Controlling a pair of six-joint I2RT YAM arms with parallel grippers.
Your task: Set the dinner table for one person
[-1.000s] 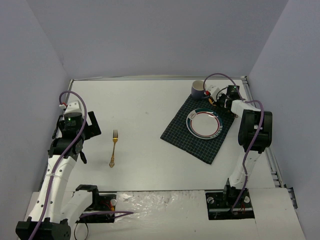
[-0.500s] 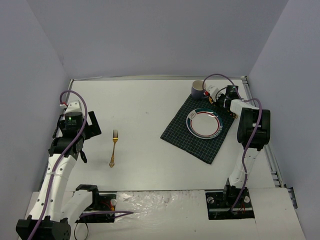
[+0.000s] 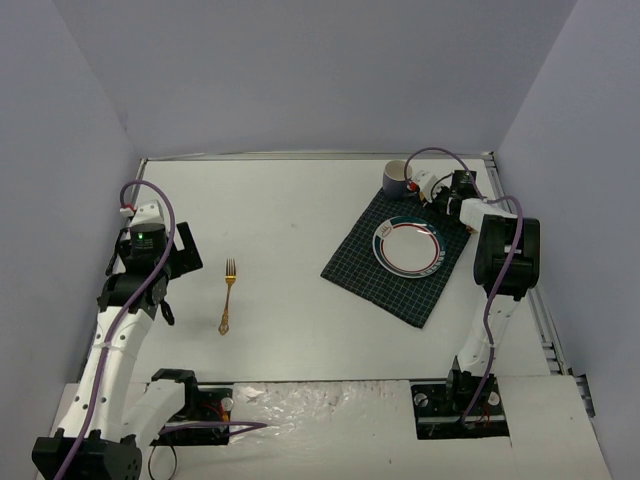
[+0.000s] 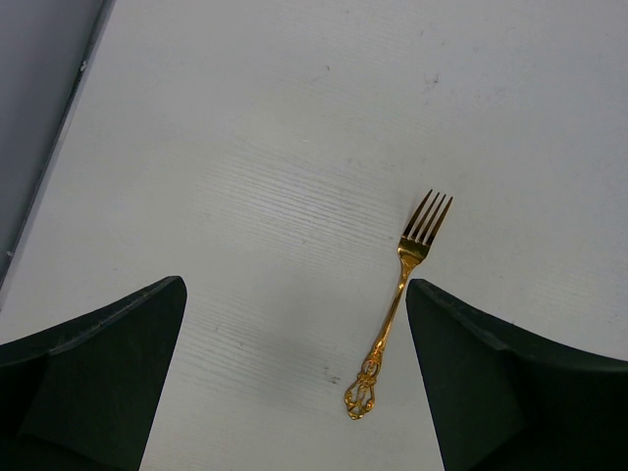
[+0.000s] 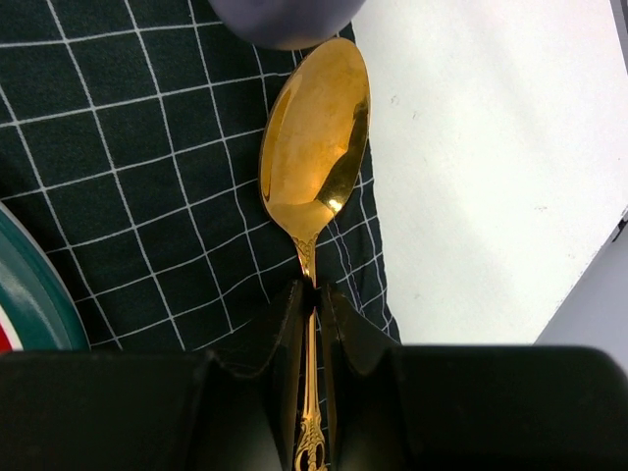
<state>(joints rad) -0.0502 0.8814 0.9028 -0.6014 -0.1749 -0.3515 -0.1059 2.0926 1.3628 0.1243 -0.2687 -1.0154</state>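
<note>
The dinner table (image 3: 300,210) fills the workspace, and the setting for 1 person is assembled on its far right portion: a dark green checked cloth (image 3: 360,270) carries a round plate (image 3: 408,248), with a dark mug (image 3: 396,178) at the cloth's far corner. The right gripper (image 5: 312,289) is closed narrowly on the neck of a gold spoon (image 5: 309,157). The bowl of the spoon points away from the fingers toward the mug and lies over the cloth near its edge, between the plate rim and the bare table. Whether the spoon rests on the cloth or sits just above it cannot be determined. The remaining item is the gold fork (image 4: 391,314), which lies flat on the bare table at left centre, well apart from the cloth. Its long axis runs near to far, with the tines at the far end. The left gripper (image 4: 294,283) hangs above the table with its 2 fingers spread wide and holds nothing. The fork lies just ahead of it, offset toward the right-hand finger in the wrist view. The left arm is the nearer arm by a wide margin, so the fork pickup is judged to fall to it. A grasp across the handle would call for the jaws set square to that near-far axis.
</note>
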